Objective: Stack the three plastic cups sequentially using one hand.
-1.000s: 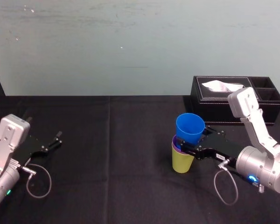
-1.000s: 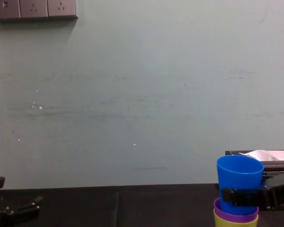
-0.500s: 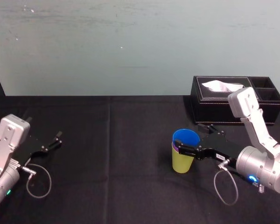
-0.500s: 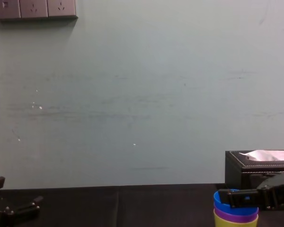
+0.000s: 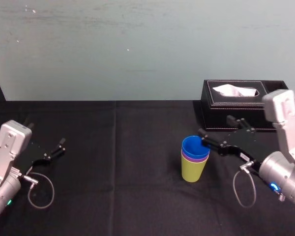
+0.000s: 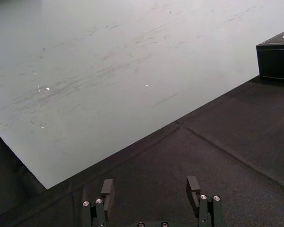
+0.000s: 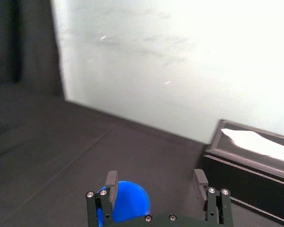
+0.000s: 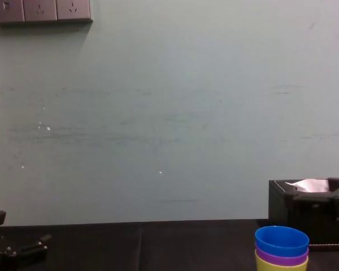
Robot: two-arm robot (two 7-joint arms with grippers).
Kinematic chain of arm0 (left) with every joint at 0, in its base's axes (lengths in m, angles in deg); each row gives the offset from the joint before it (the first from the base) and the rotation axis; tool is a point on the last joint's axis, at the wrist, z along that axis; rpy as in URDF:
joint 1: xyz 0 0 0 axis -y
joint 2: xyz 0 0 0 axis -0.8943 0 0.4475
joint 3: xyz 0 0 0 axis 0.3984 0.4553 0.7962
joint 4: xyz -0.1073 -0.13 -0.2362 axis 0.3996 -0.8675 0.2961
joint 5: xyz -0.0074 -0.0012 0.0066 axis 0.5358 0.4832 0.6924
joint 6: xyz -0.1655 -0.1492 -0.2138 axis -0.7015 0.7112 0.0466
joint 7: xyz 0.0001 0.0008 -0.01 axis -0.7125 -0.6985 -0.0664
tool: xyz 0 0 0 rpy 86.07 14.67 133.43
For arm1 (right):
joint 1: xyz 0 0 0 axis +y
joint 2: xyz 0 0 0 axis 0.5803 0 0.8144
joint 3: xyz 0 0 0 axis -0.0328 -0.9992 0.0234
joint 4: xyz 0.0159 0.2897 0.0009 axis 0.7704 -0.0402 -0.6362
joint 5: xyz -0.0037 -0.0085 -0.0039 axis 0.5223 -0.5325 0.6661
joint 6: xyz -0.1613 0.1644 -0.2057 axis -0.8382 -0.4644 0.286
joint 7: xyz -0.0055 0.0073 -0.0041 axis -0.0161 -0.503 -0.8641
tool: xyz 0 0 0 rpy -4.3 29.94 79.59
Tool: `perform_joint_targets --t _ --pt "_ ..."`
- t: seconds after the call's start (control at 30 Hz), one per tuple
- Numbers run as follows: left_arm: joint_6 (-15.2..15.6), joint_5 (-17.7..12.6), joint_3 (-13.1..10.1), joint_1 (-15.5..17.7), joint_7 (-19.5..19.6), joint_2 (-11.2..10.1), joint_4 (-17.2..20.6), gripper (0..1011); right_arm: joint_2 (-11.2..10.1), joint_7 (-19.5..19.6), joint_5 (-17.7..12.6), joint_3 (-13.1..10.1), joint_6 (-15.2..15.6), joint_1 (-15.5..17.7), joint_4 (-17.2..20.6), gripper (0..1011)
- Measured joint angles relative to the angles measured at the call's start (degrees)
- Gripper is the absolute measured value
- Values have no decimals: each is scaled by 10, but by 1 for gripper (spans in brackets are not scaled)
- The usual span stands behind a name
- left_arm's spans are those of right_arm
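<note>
The three plastic cups stand nested on the black cloth right of centre: the blue cup [image 5: 195,146] sits inside the purple cup [image 5: 195,157], which sits inside the lime-green cup [image 5: 192,169]. From the chest view the blue cup [image 8: 282,240] tops the purple cup [image 8: 281,259] and the green cup [image 8: 281,267]. My right gripper [image 5: 216,127] hovers just right of the stack, open and holding nothing, its nearer fingertip close to the blue rim. In the right wrist view the blue cup [image 7: 128,204] lies below one side of the open right gripper [image 7: 155,182].
A black leather tissue box [image 5: 236,105] stands behind the right arm at the table's back right. My left gripper [image 5: 53,150] is held open above the cloth at far left, and the left gripper [image 6: 150,187] holds nothing. A cable loop [image 5: 39,191] lies beside it.
The blue cup has dropped from above the stack down into the purple cup. My right gripper has let go of it and drawn back to the right.
</note>
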Motion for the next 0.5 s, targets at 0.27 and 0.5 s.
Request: perform_joint_targets --t 0.27,0.5 --pt "0 0 0 0 0 0 0 1000 45 68 12 -46 -44 44 -3 1003" --pt "0 0 0 0 0 0 0 1000 75 107 25 -66 -54 67 -20 1003"
